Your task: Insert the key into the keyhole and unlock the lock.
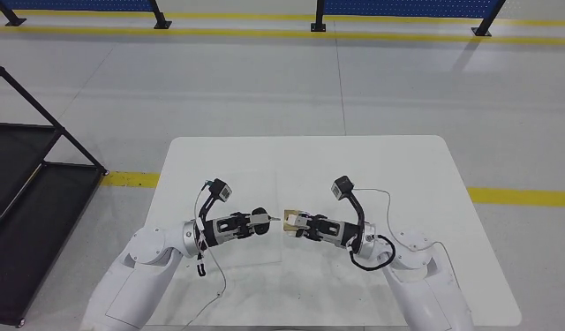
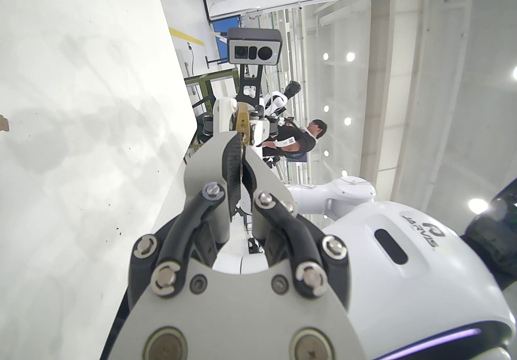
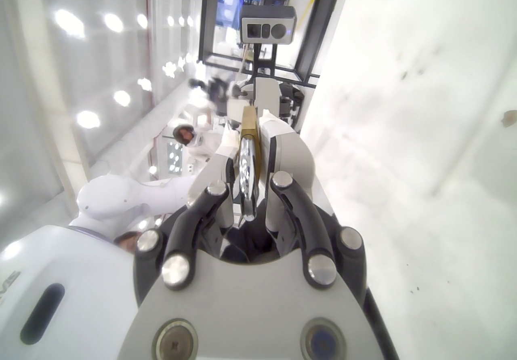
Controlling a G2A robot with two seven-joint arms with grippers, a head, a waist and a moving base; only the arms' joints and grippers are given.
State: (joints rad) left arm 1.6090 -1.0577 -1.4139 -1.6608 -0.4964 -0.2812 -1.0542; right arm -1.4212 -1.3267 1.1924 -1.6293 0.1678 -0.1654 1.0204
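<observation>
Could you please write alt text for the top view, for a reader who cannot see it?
Above a white table, the robot's two arms meet tip to tip: the left gripper holds a key pointed at a brass lock held in the right gripper.

- Bright, even overhead light; white table (image 1: 424, 163) nearly washed out.
- Ceiling lamps (image 3: 68, 23) flare into glare in the right wrist view.
- Wrist views bend straight lines near their edges.
</observation>
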